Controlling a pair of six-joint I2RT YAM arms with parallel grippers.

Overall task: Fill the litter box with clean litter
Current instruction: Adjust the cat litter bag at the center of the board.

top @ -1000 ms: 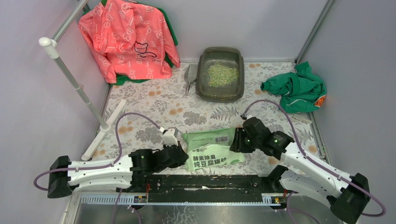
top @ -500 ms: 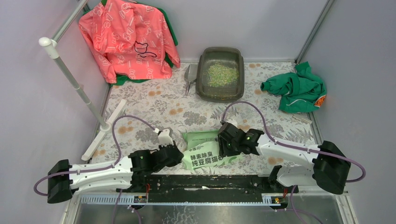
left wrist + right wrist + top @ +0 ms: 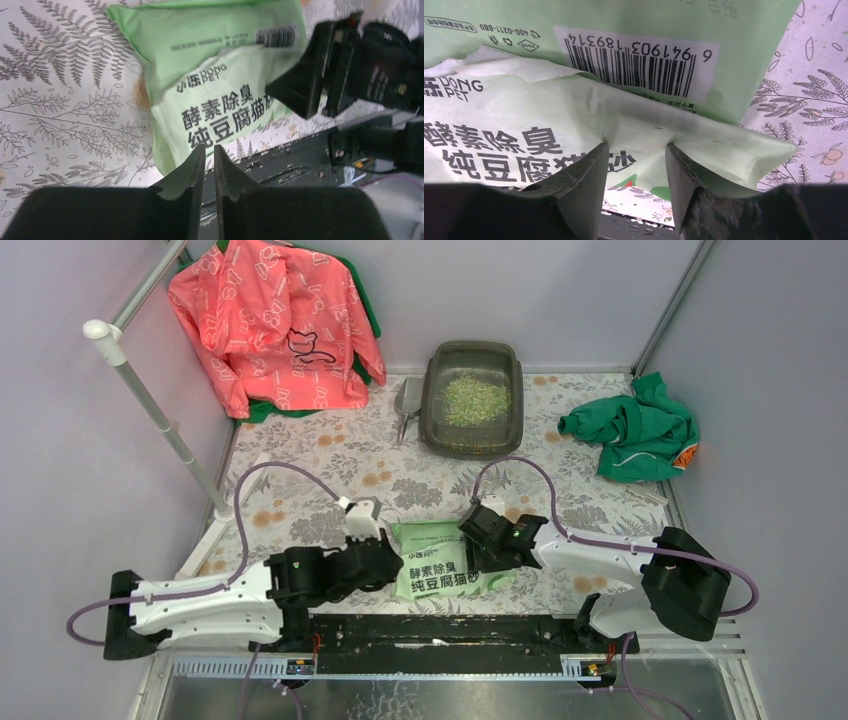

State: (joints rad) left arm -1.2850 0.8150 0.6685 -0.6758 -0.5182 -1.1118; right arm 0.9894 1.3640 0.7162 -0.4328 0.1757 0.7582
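Observation:
The litter box (image 3: 437,430) is a dark tray at the back of the mat, and clean litter (image 3: 476,398) lies heaped inside it. A light green printed bag (image 3: 445,562) lies folded near the front, between my two grippers. At the bag's left edge, my left gripper (image 3: 388,558) (image 3: 209,150) has its jaws a narrow gap apart, with nothing between them. My right gripper (image 3: 476,543) (image 3: 636,147) is open over the bag's right end. Its fingertips (image 3: 596,157) rest against the bag's (image 3: 574,115) puckered top flap. The bag (image 3: 215,65) fills the middle of the left wrist view.
A small grey scoop (image 3: 407,405) lies left of the litter box. A pink jacket (image 3: 275,320) hangs at the back left by a white pole rack (image 3: 150,410). A green cloth (image 3: 635,435) lies at the right. The black base rail (image 3: 440,630) runs along the front.
My right arm came down onto the bag's right end. Both pairs of jaws have widened. The left arm rose slightly.

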